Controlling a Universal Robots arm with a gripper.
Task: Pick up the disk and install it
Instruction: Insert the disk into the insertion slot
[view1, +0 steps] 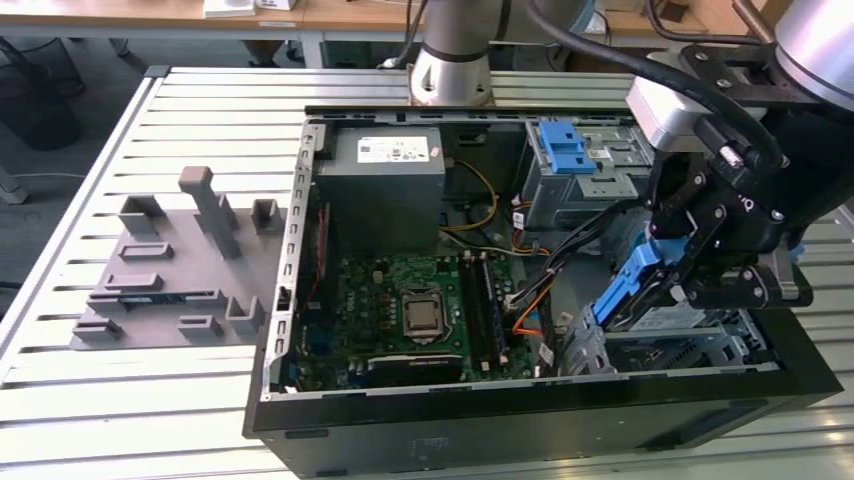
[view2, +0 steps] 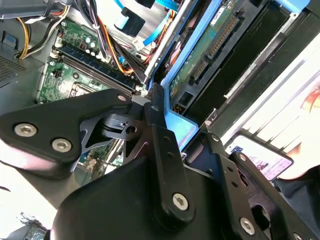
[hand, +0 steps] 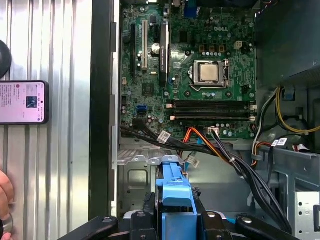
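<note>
Across the ribbed metal worktop (view1: 80, 400) lies an open computer case (view1: 534, 425), a grey fixture plate (view1: 160, 285) beside it, wooden desks (view1: 334, 15) behind. Over the drive cage (view1: 721, 350) at the exterior view's right, the jaws are clamped on the disk (view1: 623, 292), held tilted.

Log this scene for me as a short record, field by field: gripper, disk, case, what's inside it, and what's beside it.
gripper: shut on the disk's blue rail
disk: tilted, lower end at the metal cage, not lying flat
case: open, on the slatted table
inside: motherboard, power supply, blue-latched drive bay
beside: grey fixture, on the exterior view's left of the case
</note>
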